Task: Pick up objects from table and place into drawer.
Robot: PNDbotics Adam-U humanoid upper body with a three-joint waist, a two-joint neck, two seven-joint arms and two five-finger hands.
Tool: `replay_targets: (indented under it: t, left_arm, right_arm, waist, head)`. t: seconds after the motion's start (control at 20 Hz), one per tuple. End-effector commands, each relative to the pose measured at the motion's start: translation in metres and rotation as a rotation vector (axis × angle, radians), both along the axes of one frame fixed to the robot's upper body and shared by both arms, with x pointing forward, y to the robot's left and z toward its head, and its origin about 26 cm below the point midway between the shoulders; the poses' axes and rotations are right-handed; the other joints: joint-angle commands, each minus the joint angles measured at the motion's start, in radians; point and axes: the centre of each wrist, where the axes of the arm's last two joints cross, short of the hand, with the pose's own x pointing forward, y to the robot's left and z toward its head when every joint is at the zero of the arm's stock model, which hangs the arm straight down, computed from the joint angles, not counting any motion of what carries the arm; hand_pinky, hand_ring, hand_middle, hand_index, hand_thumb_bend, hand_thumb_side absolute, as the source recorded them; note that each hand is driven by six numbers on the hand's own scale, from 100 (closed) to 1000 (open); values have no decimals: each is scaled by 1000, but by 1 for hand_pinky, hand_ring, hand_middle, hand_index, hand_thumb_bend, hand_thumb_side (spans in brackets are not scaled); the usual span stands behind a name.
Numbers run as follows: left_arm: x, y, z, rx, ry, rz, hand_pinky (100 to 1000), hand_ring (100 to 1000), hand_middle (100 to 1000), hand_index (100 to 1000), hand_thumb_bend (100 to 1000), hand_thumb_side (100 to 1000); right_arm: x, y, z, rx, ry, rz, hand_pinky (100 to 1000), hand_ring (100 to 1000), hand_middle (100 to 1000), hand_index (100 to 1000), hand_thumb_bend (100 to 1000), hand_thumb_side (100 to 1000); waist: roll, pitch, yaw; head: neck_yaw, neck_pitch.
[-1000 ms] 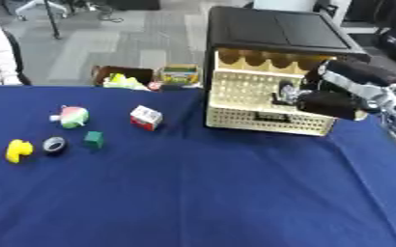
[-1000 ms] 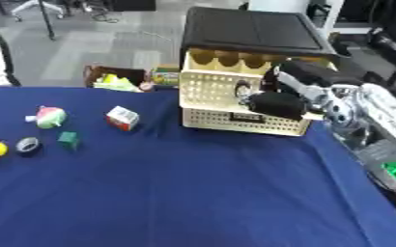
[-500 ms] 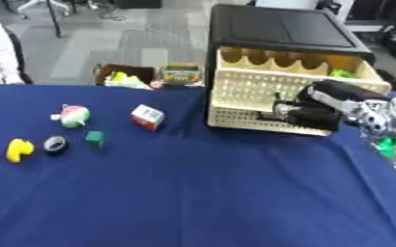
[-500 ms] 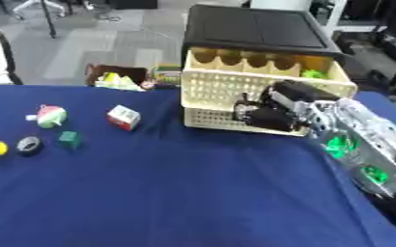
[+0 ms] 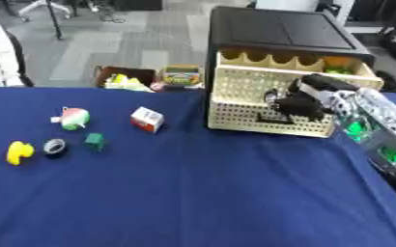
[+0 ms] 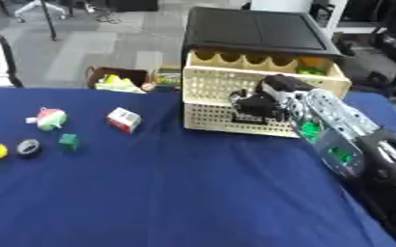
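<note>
Your table (image 5: 193,193), under its blue cloth, carries a black cabinet (image 5: 277,29) at the far right with its cream perforated drawer (image 5: 269,103) pulled toward you, open at the top. The drawer's long axis runs left to right and its front face points to the near side. Something orange and something green already sit in its far right corner.

Your right hand (image 5: 299,103) is against the drawer front, at the dark handle area. I cannot tell whether its fingers are curled on the handle or only resting there, so check that before you pull or let go. Your left hand is not in view.

The drawer looks open enough to take an object, so bring the hand clear without knocking it shut.

5 small things wait at the left: a red-and-white box (image 5: 147,119), a red, white and green ball (image 5: 72,118), a green block (image 5: 94,140), a grey ring (image 5: 54,146) and a yellow piece (image 5: 18,152). The box is nearest the drawer, so take it first.
</note>
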Motion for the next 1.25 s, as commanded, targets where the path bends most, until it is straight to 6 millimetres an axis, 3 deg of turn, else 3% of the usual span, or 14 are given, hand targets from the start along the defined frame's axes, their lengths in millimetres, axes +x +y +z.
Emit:
replay_targets:
  t: [0.05,0.95,1.15,1.25]
  left_arm:
    - [-4,2,8,16,-31,8,420,517,559,759,100,795]
    - [-4,2,9,12,-33,8,420,516,558,758,100,797]
    - [-4,3,9,11,-33,10,420,516,557,757,100,797]
    - [-4,3,9,11,-33,14,421,516,557,757,100,798]
  right_arm:
    - [6,-6,-2,155,314,-230,411,606,600,708,100,1000]
    - [21,-6,6,178,234,-296,445,644,642,743,100,1000]
    - [21,-6,6,195,221,-289,442,641,639,738,100,1000]
    - [12,-6,11,208,214,-253,442,644,639,738,100,1000]
  waist:
    - [7,-7,4]
    - [5,-6,12]
    - [4,-10,11]
    - [0,-15,7]
  head:
    - [-2,-15]
    - [-6,-29]
    - [-4,-29]
    - [0,-27]
